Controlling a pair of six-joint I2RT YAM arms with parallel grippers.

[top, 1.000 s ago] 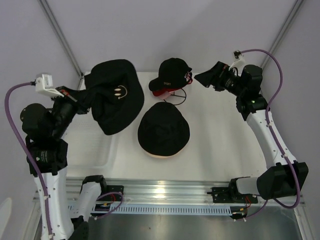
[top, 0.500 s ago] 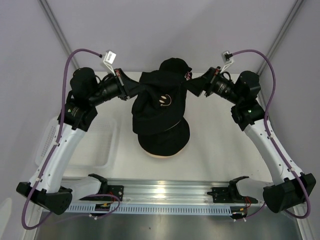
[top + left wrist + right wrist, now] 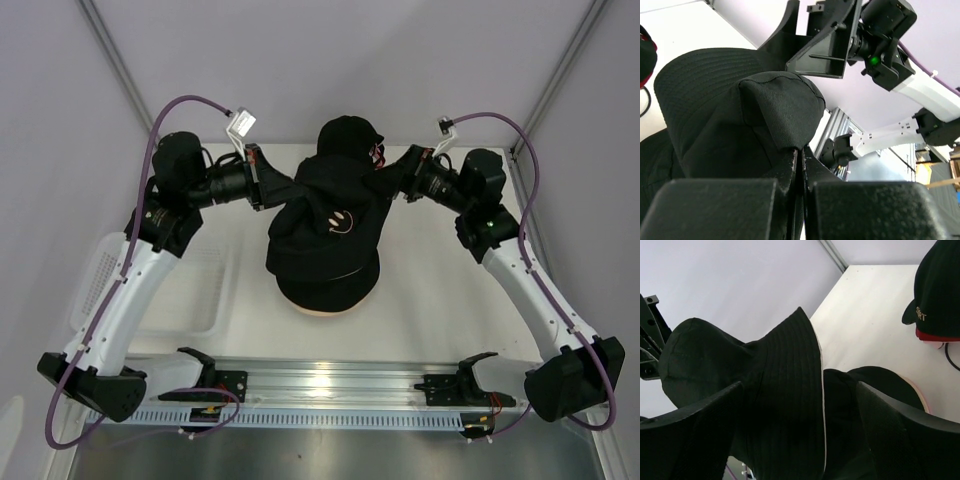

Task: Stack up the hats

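Observation:
My left gripper (image 3: pixel 268 182) is shut on the brim of a black bucket hat (image 3: pixel 330 210) with a small smiley face. It holds the hat in the air, and the hat hangs over the middle of the table. The pinched fabric shows at the fingertips in the left wrist view (image 3: pixel 801 155). Under it a second black hat (image 3: pixel 335 285) lies dome-up on the table, with a pale pink rim (image 3: pixel 318 311) showing beneath. My right gripper (image 3: pixel 392 182) is open at the hanging hat's right edge. In the right wrist view the brim (image 3: pixel 780 390) lies between its spread fingers (image 3: pixel 700 435). No beige hat shows.
A black baseball cap (image 3: pixel 345 135) with red under-visor stands on a wire frame at the back, partly hidden behind the hanging hat; it also shows in the right wrist view (image 3: pixel 940 290). A white tray (image 3: pixel 150 290) sits at the left of the table.
My left arm has carried the smiley hat from the left rear to the centre, over the hat on the table. My right arm has moved in to the hat's right edge.

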